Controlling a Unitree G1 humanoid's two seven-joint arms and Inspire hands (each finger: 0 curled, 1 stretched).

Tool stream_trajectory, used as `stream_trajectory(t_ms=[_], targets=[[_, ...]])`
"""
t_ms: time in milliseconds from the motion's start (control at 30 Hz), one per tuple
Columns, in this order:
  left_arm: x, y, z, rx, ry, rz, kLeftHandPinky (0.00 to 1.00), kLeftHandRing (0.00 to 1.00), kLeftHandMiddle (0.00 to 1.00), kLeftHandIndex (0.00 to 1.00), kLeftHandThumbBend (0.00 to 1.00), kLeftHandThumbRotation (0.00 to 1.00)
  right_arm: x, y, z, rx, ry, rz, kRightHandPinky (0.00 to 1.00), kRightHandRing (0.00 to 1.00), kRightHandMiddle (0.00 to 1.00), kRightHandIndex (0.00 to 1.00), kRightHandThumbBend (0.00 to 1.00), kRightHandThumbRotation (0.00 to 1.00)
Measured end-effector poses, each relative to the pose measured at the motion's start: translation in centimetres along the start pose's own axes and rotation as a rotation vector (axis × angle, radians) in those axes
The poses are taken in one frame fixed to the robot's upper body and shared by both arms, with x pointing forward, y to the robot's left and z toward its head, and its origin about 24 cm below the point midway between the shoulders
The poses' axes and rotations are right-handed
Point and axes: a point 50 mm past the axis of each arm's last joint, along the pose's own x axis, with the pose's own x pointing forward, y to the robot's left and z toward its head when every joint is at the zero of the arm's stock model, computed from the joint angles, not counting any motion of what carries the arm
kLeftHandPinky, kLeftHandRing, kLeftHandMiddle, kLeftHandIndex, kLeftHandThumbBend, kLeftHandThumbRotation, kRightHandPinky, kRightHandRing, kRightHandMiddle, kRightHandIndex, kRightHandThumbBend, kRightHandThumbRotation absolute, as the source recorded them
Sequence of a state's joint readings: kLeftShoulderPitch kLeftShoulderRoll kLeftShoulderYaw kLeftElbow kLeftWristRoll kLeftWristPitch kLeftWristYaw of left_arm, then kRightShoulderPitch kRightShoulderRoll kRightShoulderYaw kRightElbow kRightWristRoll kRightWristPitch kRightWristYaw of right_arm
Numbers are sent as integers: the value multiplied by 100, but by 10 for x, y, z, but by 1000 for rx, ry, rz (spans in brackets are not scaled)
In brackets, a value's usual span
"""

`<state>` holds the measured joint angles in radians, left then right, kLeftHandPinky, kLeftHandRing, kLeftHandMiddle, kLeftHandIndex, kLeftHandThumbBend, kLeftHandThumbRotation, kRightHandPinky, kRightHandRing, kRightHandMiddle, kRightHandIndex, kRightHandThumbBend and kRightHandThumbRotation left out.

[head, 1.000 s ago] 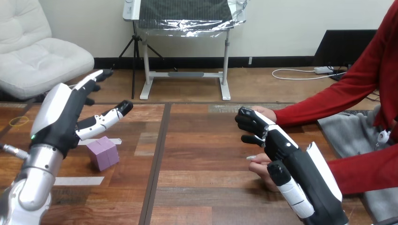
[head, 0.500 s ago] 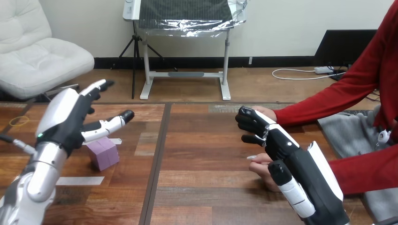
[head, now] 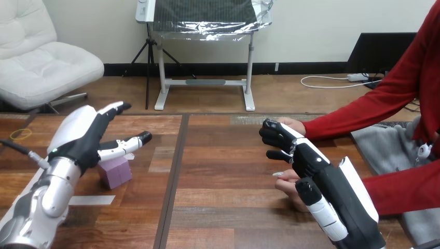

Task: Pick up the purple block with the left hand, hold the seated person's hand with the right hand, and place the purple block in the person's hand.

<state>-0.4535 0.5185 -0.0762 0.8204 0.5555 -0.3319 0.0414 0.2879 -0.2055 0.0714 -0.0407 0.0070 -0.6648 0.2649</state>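
While hovering over purple block [head: 117, 173] with left hand [head: 83, 136] fingers apart; keeps right hand fingers open near person's hand [head: 289, 184].

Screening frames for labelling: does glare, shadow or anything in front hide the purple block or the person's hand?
Head view: even light, no strong glare on the table; the purple block is plainly lit, its top edge partly behind the left robot hand; head view again, the right robot hand covers much of the person's hand, so their contact cannot be judged.
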Motion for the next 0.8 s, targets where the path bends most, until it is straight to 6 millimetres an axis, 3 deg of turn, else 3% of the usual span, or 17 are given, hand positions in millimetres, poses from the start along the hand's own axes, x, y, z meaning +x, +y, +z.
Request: stream_trajectory(t_ms=[233,800], targets=[[5,-2,-3,23,59,-28,80,89,92,91,63,73,0,0,0,0,0,0,82,87,87,88,75,100],[9,-4,-13,109,132,-64,80,88,90,90,63,69,0,0,2,-5,-5,0,81,87,87,87,76,100]])
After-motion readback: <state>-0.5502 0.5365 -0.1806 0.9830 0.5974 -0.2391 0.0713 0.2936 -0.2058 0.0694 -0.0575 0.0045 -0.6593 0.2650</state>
